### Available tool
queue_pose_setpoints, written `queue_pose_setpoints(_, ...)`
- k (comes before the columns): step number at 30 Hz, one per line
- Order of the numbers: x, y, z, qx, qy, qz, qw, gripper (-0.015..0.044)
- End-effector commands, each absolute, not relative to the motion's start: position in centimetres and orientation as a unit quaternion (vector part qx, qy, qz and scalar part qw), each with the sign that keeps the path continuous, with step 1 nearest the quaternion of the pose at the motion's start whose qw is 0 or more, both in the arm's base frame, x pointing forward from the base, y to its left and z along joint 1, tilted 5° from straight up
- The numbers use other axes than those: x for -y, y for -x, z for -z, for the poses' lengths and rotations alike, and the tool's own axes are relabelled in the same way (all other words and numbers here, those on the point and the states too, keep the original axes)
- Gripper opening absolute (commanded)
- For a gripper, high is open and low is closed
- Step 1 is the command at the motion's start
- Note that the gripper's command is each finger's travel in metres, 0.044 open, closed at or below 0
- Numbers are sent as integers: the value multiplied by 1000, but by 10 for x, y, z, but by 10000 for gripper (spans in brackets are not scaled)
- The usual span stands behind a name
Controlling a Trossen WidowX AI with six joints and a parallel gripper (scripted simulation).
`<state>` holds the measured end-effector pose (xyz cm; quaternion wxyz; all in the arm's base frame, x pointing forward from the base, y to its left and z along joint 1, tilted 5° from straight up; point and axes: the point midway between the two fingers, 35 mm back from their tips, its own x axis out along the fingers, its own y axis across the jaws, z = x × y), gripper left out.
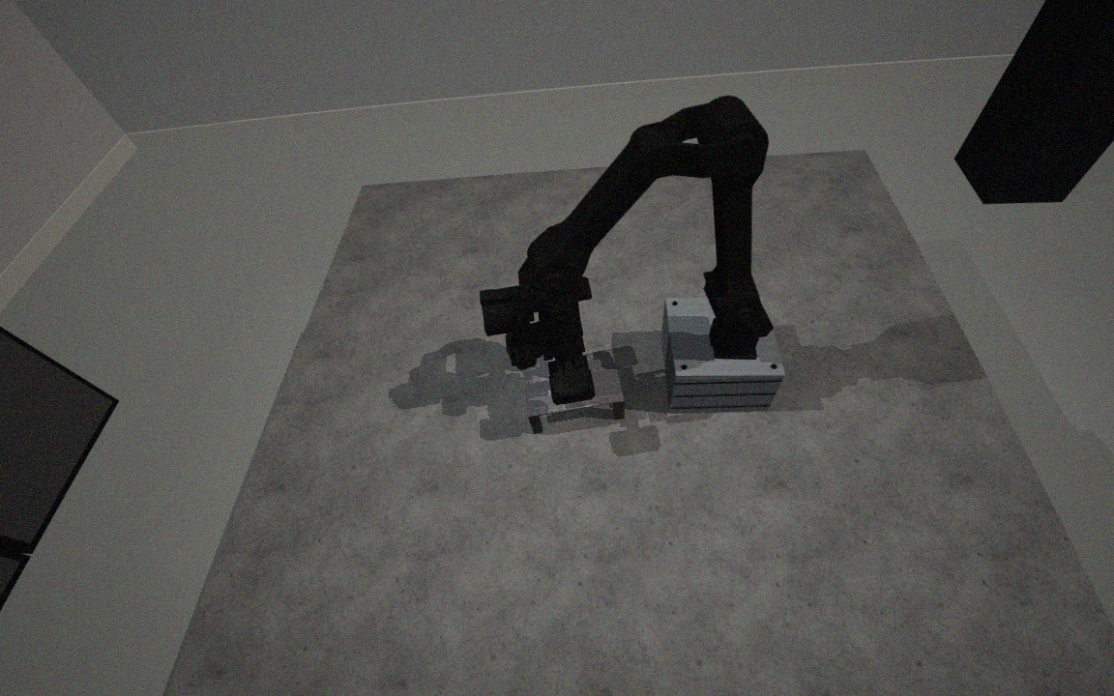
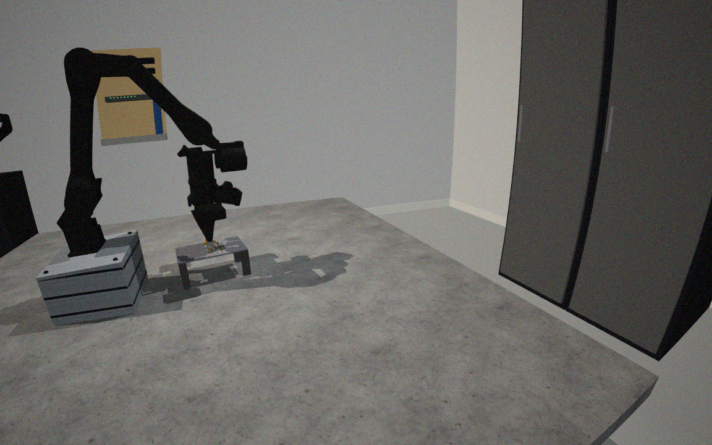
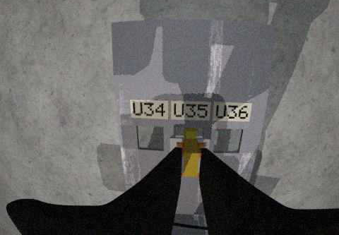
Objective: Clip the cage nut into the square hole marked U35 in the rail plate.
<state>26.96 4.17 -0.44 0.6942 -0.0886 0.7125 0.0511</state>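
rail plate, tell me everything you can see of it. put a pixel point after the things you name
The rail plate (image 2: 190, 253) (image 3: 141, 87) is a smooth grey slab, metallic-looking, standing level on dark legs on the mottled grey table. Cream labels read U34, U35 and U36, each beside a square hole. The jaws are shut on the yellow cage nut (image 3: 191, 164) at U35, partly covering that hole; whether the nut touches the plate, I cannot tell.
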Motion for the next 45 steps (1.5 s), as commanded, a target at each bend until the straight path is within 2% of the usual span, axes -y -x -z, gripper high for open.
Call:
queue_pose_setpoints(1,-42,-270,4,-711,90,-48,696,25)
queue_pose_setpoints(45,-44,-269,5,-713,74,-63,694,25)
